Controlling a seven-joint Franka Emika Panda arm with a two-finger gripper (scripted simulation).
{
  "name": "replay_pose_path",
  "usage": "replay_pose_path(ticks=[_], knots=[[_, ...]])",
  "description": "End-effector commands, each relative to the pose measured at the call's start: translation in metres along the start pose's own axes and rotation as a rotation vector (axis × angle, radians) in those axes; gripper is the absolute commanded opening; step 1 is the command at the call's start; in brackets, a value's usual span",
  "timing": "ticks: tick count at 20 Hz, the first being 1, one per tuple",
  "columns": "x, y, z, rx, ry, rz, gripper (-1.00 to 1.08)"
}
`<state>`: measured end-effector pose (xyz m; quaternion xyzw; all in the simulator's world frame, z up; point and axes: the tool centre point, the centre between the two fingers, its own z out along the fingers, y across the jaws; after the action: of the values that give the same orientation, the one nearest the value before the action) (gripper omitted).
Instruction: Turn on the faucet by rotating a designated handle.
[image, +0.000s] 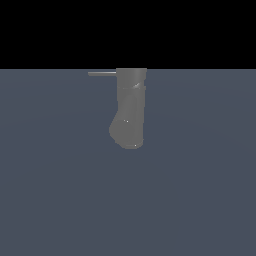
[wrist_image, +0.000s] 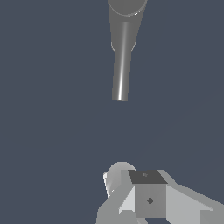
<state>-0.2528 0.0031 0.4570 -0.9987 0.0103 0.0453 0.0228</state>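
While the handle juts sideways from the faucet top, your gripper sits apart from it; jaw state indeterminable

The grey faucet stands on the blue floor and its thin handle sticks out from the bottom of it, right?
Not quite. The faucet does stand against the blue floor, but the thin handle sticks out sideways from its top, not the bottom. The exterior view shows it pointing toward that view's left, level with the faucet's upper end.

A bare simulated scene: flat slate-blue ground, black void above, lone grey faucet.
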Motion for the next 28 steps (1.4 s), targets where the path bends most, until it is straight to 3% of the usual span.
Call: replay_pose_path(ticks=[1,9,15,28], knots=[[0.000,0.000,0.000,0.000,0.000,0.000,-1.00],[0.004,-0.021,-0.004,0.007,0.022,-0.039,-1.00],[0.005,-0.022,-0.005,0.009,0.022,-0.036,-1.00],[0.042,-0.028,-0.006,0.069,0.012,0.107,-1.00]])
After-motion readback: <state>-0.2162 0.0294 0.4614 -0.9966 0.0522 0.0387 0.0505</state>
